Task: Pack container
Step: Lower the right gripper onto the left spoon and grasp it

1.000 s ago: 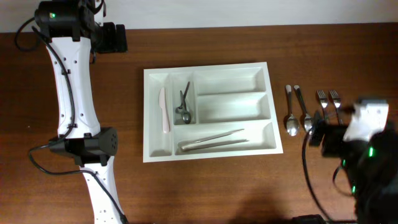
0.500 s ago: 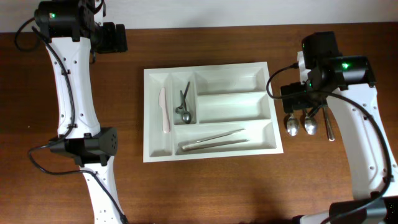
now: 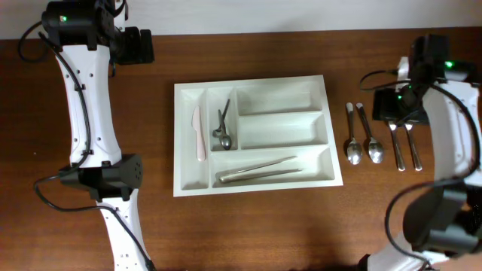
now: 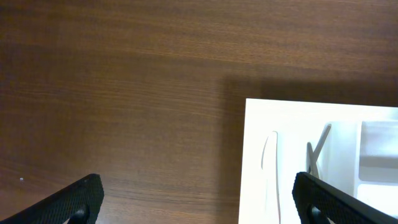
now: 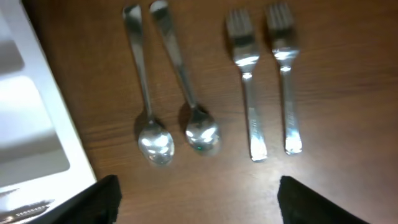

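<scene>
Found container (image 3: 279,129) at table centre, long axis running left–right, 2 long compartments bare. Logged right gripper (image 5: 199,199) as nearer the loose cutlery. Spread wide, gripping nothing, poised above 2 forks (image 5: 250,99) and 2 spoons (image 5: 143,87) laid parallel just beyond the container's right wall, so placed the container to its left. Logged left gripper (image 4: 199,199) likewise parted, empty, off the far left corner. Against 0.5 s prior, noted right gripper shifted from over the spoons toward the forks; cutlery unmoved.
</scene>
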Tool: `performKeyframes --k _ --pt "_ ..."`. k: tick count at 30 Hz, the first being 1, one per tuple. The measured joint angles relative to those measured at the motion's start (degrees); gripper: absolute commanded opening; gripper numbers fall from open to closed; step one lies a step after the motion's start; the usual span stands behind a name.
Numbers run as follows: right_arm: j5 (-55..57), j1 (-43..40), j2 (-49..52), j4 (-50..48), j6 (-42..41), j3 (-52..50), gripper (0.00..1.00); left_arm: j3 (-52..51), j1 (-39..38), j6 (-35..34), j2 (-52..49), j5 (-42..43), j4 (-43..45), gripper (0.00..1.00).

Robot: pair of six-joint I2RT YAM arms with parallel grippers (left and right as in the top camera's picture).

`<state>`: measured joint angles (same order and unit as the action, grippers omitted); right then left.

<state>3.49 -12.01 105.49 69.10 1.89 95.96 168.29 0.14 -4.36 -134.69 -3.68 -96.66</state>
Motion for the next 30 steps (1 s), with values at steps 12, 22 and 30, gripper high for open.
performKeyframes --k 12,22,30 --pt "-1.25 0.0 10.69 -5.42 6.78 0.04 0.78 0.0 0.0 0.0 -0.02 0.0 0.0 0.99" --pt "-1.25 0.0 13.77 -12.13 13.0 0.04 0.77 -0.02 0.0 0.0 0.0 0.0 0.0 0.99" --pt "-1.18 -0.04 17.42 -13.88 13.79 0.04 0.68 -0.02 0.0 0.0 0.0 0.0 0.0 0.99"
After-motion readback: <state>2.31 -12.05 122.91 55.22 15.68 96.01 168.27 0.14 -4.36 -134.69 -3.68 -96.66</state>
